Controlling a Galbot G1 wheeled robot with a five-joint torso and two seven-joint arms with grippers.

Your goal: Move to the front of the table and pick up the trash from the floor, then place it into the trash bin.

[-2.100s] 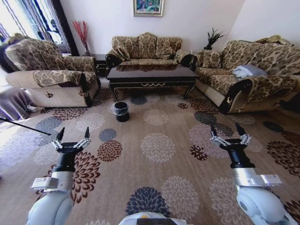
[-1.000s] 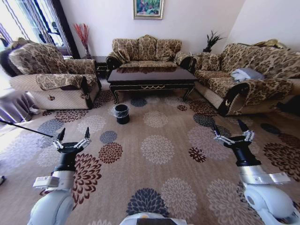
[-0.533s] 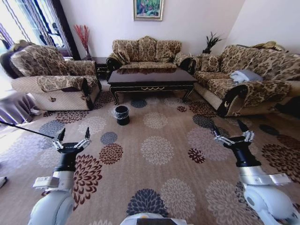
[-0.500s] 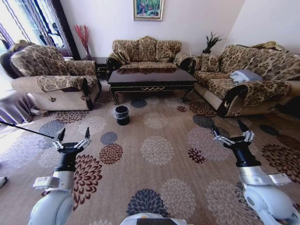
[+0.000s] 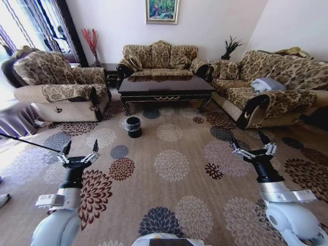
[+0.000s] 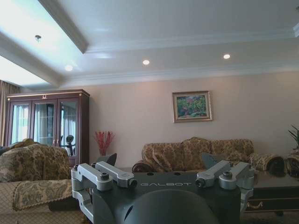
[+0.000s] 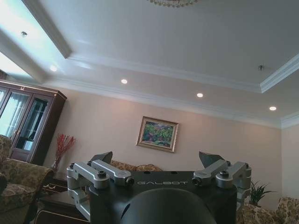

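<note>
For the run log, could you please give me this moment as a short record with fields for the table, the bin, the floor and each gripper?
table: long dark coffee table, far ahead, between the sofas
trash bin: small black bin with clear liner, upright on the carpet, in front of the table and apart from it
floor: patterned carpet; no litter can be made out on it
left gripper: open, empty, held up above the carpet, fingers pointing up
right gripper: open, empty, held up above the carpet

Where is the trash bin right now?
In the head view, the trash bin stands on the carpet left of centre, just in front of the table's left end.
</note>
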